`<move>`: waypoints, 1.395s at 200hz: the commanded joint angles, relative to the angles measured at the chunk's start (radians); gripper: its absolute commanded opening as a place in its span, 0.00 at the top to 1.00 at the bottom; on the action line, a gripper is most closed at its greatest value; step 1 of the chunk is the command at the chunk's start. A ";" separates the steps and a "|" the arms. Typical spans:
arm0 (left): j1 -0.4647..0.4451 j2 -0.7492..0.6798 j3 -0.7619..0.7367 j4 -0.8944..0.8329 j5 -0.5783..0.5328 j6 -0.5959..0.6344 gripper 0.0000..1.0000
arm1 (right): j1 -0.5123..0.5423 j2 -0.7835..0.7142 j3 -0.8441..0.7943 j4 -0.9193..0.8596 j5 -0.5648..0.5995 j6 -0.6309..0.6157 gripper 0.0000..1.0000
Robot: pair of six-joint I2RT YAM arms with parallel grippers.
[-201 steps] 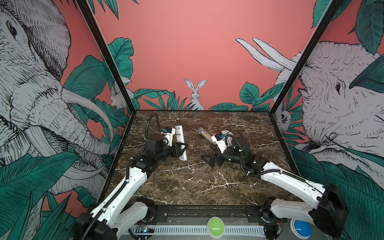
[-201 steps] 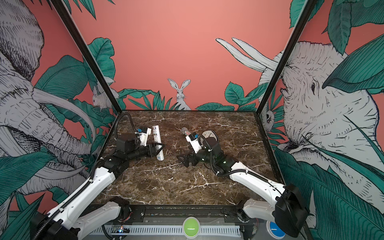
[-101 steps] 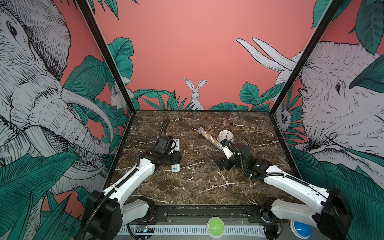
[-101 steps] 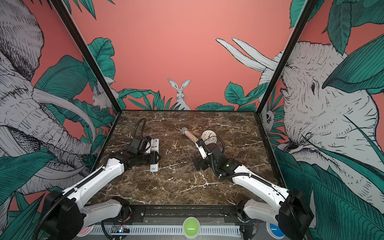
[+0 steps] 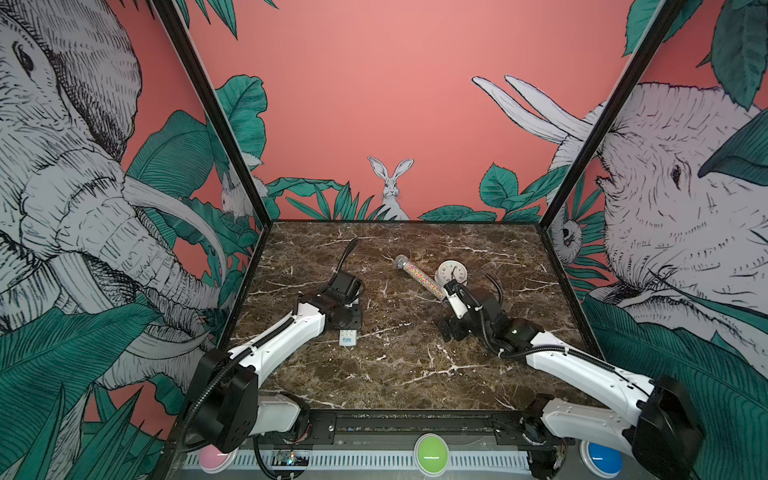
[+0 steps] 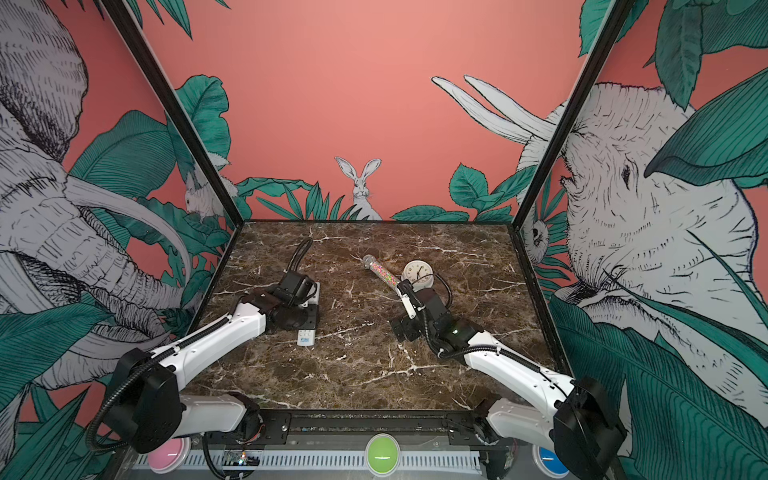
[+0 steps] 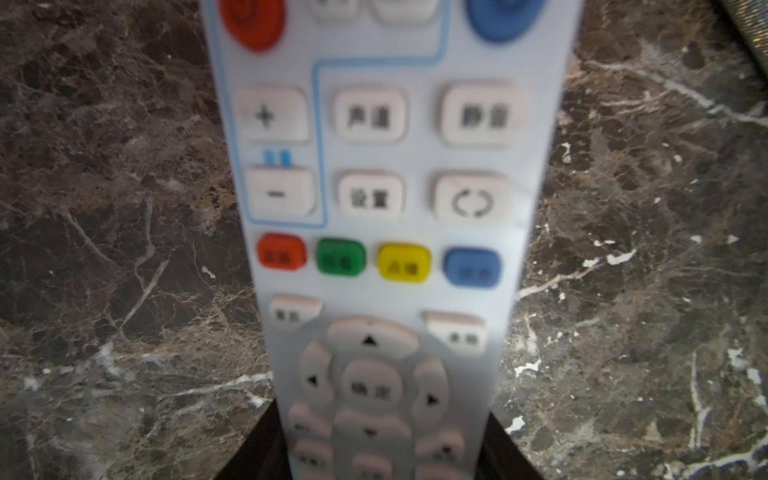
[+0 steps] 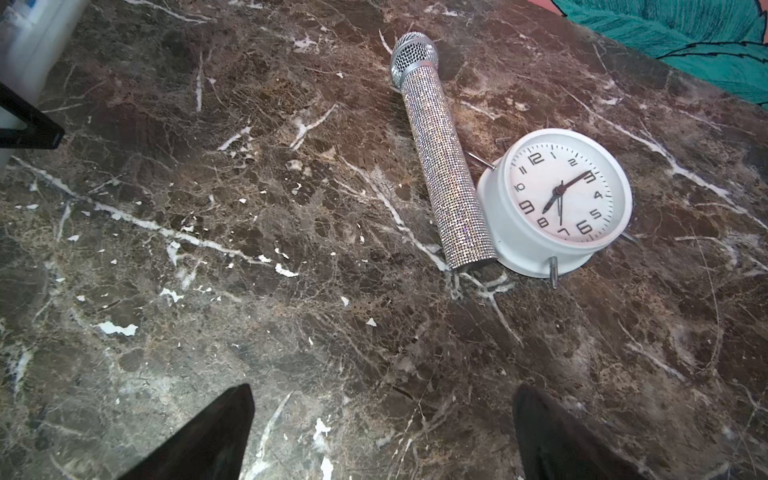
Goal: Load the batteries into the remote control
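Note:
The remote control (image 7: 386, 187) is a slim white bar with coloured buttons, button side facing the left wrist camera. My left gripper (image 7: 382, 453) is shut on its sides, with dark fingers (image 7: 266, 449) showing at both edges. In both top views the blue-logo end (image 5: 348, 337) (image 6: 305, 340) sticks out toward the front from under the left gripper (image 5: 349, 318), low over the marble. My right gripper (image 5: 451, 328) (image 8: 382, 436) stands open, low over bare marble, with nothing between its fingers (image 8: 216, 436). The batteries are out of view.
A glittery tube with a silver mesh cap (image 5: 419, 276) (image 8: 446, 166) lies diagonally at the back, its end against a round white clock (image 5: 452, 272) (image 8: 557, 195), just beyond the right gripper. Walls close in the marble table (image 5: 395, 374) on three sides.
The left arm has swung the remote down from a raised, tilted hold to low over the marble, nearer the front. The right gripper has shifted to the right and stayed open.

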 commanded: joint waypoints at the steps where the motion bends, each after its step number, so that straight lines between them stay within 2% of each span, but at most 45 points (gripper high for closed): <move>1: -0.013 0.018 0.037 -0.027 -0.039 -0.029 0.89 | -0.011 -0.012 -0.013 0.043 -0.002 -0.011 0.01; 189: -0.027 0.157 -0.001 0.016 -0.069 -0.046 0.88 | -0.044 -0.027 -0.051 0.089 -0.026 -0.010 0.00; 279: -0.029 0.208 -0.046 0.063 -0.084 -0.046 0.80 | -0.057 -0.041 -0.066 0.107 -0.019 -0.004 0.01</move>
